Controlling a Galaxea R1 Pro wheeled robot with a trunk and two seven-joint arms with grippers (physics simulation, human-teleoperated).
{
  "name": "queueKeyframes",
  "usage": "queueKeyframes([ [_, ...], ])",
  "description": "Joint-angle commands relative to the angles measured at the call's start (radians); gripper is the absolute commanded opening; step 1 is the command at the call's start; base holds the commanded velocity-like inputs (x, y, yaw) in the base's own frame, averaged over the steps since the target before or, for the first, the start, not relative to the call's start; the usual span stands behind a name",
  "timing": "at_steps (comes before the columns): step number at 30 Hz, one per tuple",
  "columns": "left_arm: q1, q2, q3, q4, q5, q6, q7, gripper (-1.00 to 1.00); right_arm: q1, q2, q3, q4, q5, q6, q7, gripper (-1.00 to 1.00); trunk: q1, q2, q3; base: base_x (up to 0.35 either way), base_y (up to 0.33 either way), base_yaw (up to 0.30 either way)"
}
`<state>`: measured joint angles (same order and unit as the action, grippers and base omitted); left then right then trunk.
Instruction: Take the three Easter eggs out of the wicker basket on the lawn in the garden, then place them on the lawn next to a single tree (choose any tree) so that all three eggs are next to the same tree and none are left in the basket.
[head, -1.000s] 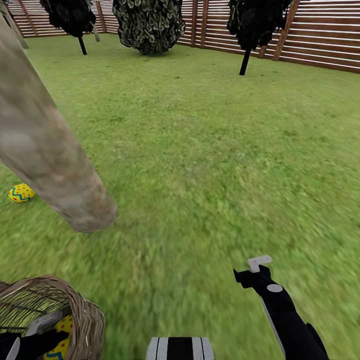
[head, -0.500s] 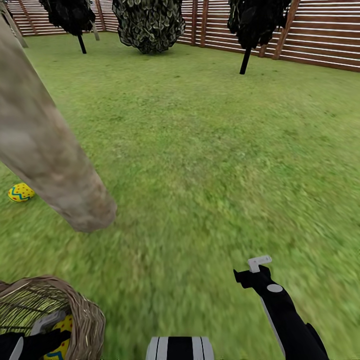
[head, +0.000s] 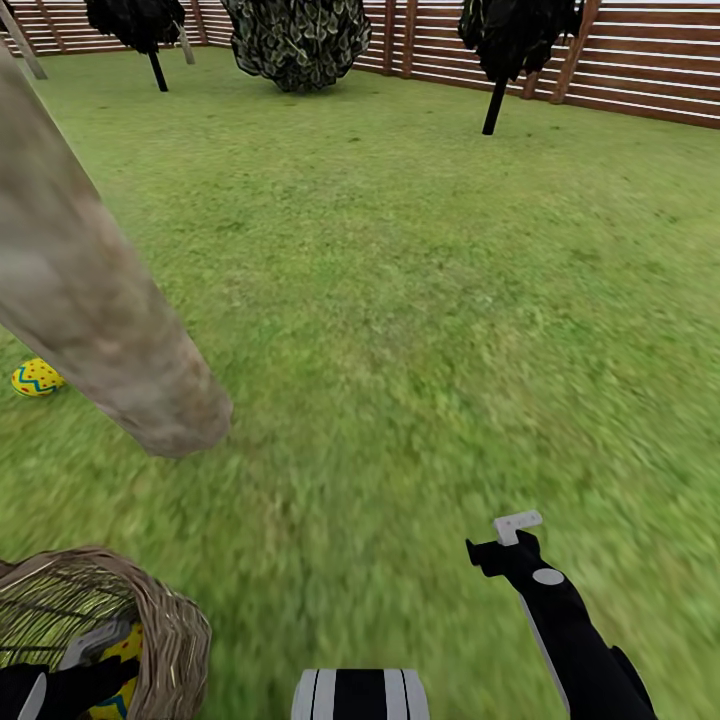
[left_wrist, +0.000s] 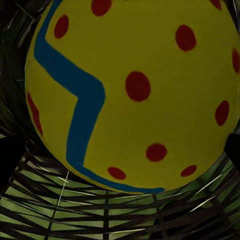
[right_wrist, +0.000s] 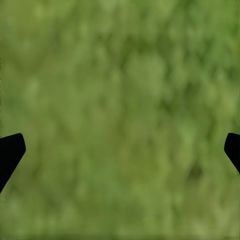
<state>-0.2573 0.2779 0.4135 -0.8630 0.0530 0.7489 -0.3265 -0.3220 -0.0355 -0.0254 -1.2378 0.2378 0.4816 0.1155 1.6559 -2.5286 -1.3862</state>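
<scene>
The wicker basket (head: 172, 632) stands on the lawn (head: 430, 290) at the head view's bottom left. My left arm reaches into it. One yellow Easter egg (left_wrist: 135, 90) with red dots and a blue zigzag lies inside on the weave. It sits between the dark fingertips (left_wrist: 9, 159) of my open left gripper (left_wrist: 120, 155), which are spread at its sides. A second egg (head: 35, 378) rests on the grass beside the foot of the mottled grey-tan tree trunk (head: 95, 300). My right gripper (head: 505, 542) hangs open over bare grass (right_wrist: 120, 110).
A brown slat fence (head: 640, 60) rings the far side of the garden. Two black-leaved trees (head: 505, 45) and a round dark bush (head: 300, 40) stand in front of it. Open grass stretches ahead and to the right.
The whole head view has shifted a little, so the camera moved. The arms, the basket and the eggs keep their places.
</scene>
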Motion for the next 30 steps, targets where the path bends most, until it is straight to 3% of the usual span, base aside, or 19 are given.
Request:
queueKeyframes([
  [1,0.000,-0.001,0.002,-0.001,0.005,0.007,-0.001,1.00,0.000,0.000,-0.001,-0.002,0.011,0.005,0.009,1.00,0.000,0.000,-0.001,0.086,0.000,0.000],
  [14,0.000,-0.001,0.002,-0.002,0.005,-0.013,-0.002,1.00,-0.001,0.000,0.000,0.003,0.011,0.005,0.010,1.00,0.000,0.000,-0.001,0.097,0.000,0.000],
  [18,0.000,0.000,0.002,-0.002,0.005,-0.014,-0.002,1.00,0.000,0.000,0.025,0.020,0.011,0.004,0.009,1.00,0.000,0.000,-0.001,0.000,0.000,0.000],
  [24,0.000,0.000,0.004,-0.007,0.006,-0.018,-0.004,1.00,-0.001,0.000,0.032,0.023,0.011,0.003,0.009,1.00,0.000,0.000,-0.001,0.000,0.000,0.000],
  [30,0.000,-0.002,0.002,-0.006,0.007,-0.018,-0.003,1.00,0.000,-0.001,0.032,0.022,0.010,0.003,0.009,1.00,0.003,-0.002,-0.024,0.000,0.000,0.000],
])
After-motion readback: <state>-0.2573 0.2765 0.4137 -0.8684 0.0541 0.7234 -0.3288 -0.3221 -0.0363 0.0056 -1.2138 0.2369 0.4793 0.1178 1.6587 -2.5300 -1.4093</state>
